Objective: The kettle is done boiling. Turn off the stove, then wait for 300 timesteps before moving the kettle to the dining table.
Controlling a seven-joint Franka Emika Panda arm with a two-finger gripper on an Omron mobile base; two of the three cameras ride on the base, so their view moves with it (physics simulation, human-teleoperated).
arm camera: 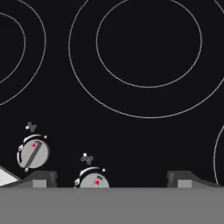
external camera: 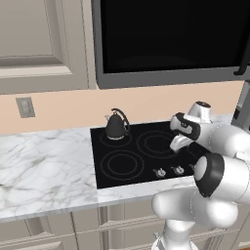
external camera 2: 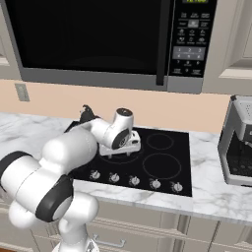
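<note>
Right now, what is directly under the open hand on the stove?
Under the hand lies the black glass of the stove, near its front edge: one knob between the fingertips and another knob beside it. The lower part of the nearer knob is cut off.

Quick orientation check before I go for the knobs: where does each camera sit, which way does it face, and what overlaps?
Left base view: behind-left, looking down at the stove and kettle; arm rises lower right.
Right base view: behind-right, same stove, coffee machine beside it; arm lower left.
Hand view: on the hand, facing down at the glass and knobs; open gripper at bottom.
Both base views share stove and knobs.
</note>
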